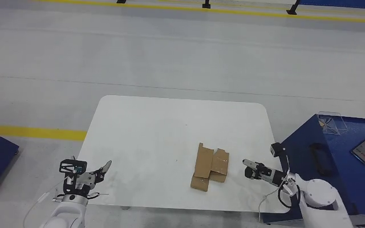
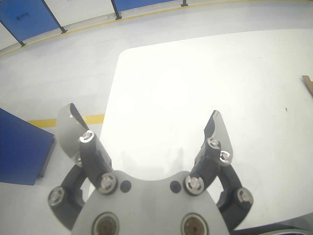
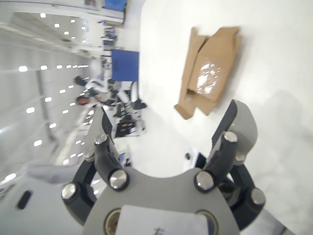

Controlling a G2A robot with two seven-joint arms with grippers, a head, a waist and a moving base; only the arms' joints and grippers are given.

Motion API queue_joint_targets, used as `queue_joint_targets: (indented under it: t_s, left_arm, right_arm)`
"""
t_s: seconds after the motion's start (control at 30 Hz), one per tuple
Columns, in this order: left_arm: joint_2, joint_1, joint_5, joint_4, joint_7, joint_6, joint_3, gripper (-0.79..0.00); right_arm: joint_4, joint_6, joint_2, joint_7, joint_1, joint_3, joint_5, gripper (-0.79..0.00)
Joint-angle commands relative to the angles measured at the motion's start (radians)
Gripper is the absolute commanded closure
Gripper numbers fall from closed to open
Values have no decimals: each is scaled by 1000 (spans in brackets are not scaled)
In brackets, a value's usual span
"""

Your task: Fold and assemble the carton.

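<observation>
Right tool [image 1: 246, 167] near the flat carton [image 1: 209, 167], left tool [image 2: 143, 108] well apart.

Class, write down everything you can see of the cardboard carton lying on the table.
The carton is plain brown cardboard, not yet assembled. It is collapsed flat, with layered panels and short flaps jutting out at both ends. One panel shows a shiny patch. It lies on the white table, toward the robot's edge and nearer the right claw, which is open and apart from it. Only the table touches it.
</observation>
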Motion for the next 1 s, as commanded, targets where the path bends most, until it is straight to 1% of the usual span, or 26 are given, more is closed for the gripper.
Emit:
queue_joint_targets:
  t_s: [0.0, 0.07, 0.2, 0.3, 0.37, 0.47, 0.57, 0.6, 0.63, 0.67, 0.7, 0.73, 0.77, 0.97]
  left_arm:
    - [0, 0, 0, 0, 0, 0, 0, -785]
    - [0, 0, 0, 0, 0, 0, 0, -785]
    - [0, 0, 0, 0, 0, 0, 0, -785]
    - [0, 0, 0, 0, 0, 0, 0, -785]
    - [0, 0, 0, 0, 0, 0, 0, -785]
    - [0, 0, 0, 0, 0, 0, 0, -785]
    - [0, 0, 0, 0, 0, 0, 0, -785]
    - [0, 0, 0, 0, 0, 0, 0, -785]
    - [0, 0, 0, 0, 0, 0, 0, -785]
    - [0, 0, 0, 0, 0, 0, 0, -785]
    - [0, 0, 0, 0, 0, 0, 0, -785]
    - [0, 0, 0, 0, 0, 0, 0, -785]
    - [0, 0, 0, 0, 0, 0, 0, -785]
    - [0, 0, 0, 0, 0, 0, 0, -785]
  right_arm:
    - [95, -21, -1, 31, 56, -37, 9, -785]
    - [177, -53, -5, 50, 106, -83, 15, -785]
    - [314, -120, -18, 0, 185, -176, -28, -785]
    - [373, -156, -27, -24, 220, -222, -32, -785]
    - [399, -180, -34, -84, 237, -263, -75, -785]
    - [428, -172, -42, -149, 262, -308, -119, -785]
    - [465, -174, -48, -177, 293, -340, -142, -776]
    - [471, -175, -49, -185, 298, -347, -147, -720]
    - [481, -177, -52, -192, 305, -356, -148, -622]
    - [494, -180, -54, -198, 313, -365, -144, -372]
    - [500, -182, -55, -199, 317, -369, -143, -240]
    - [508, -186, -56, -202, 322, -375, -141, -86]
    - [521, -190, -58, -205, 329, -383, -137, 0]
    - [578, -228, -64, -202, 352, -410, -114, 0]
